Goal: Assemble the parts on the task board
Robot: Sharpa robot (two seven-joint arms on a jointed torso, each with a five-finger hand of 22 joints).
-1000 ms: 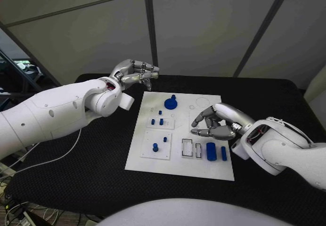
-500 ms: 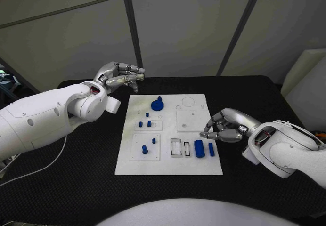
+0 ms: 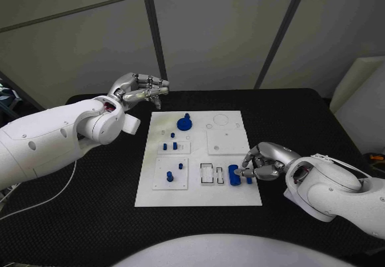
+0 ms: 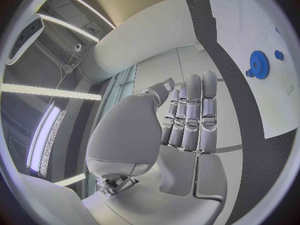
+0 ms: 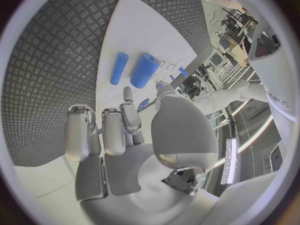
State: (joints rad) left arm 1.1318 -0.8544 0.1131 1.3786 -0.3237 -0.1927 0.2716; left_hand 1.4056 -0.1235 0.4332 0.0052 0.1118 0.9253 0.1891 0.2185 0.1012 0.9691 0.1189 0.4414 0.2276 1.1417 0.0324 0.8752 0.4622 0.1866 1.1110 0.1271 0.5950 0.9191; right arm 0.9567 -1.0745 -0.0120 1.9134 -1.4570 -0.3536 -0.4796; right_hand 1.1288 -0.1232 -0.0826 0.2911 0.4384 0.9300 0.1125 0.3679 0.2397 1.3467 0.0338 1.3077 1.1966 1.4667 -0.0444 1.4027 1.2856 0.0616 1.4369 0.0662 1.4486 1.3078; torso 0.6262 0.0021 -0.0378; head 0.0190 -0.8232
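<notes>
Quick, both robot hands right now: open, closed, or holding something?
Left robot hand: raised beyond the task board, fingers curled in, holding nothing.
Right robot hand: fingers apart above the two blue cylinders, holding nothing.

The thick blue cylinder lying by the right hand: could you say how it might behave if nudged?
The thick blue cylinder lies on its side on the smooth white task board, so it would probably roll. It looks like rigid plastic, likely light and stiff.

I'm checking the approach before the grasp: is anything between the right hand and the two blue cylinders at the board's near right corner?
Nothing visible: the right hand hangs over the thick blue cylinder and thin blue cylinder, on bare task board.
</notes>
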